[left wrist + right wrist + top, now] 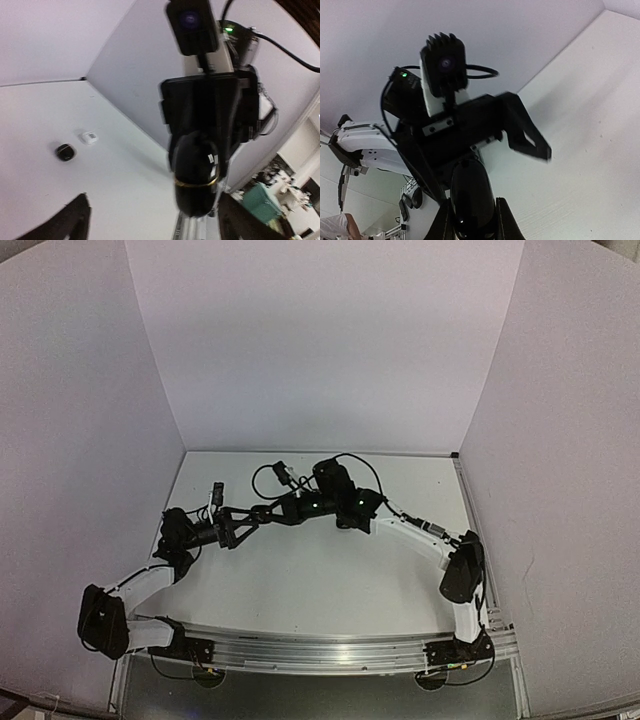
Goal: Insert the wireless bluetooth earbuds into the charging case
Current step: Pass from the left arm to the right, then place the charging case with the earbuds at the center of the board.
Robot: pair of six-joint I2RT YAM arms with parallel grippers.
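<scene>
My right gripper (pixel 472 215) is clenched on the black charging case (pixel 196 170), held aloft at three o'clock from my left gripper (pixel 152 197), whose fingers are spread. I'd keep the case steady and get it open before fetching anything (the black speck (pixel 65 151) and white speck (pixel 89 137) at three o'clock are too small to tell bud from case).

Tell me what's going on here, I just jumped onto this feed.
The two arms face each other over the middle of the table. The right hand is shut on a glossy black charging case and points it at the left hand, which is open, with its fingers spread to either side. A small black item and a small white item lie apart on the table, too small to identify. Neither hand visibly holds an earbud.
</scene>
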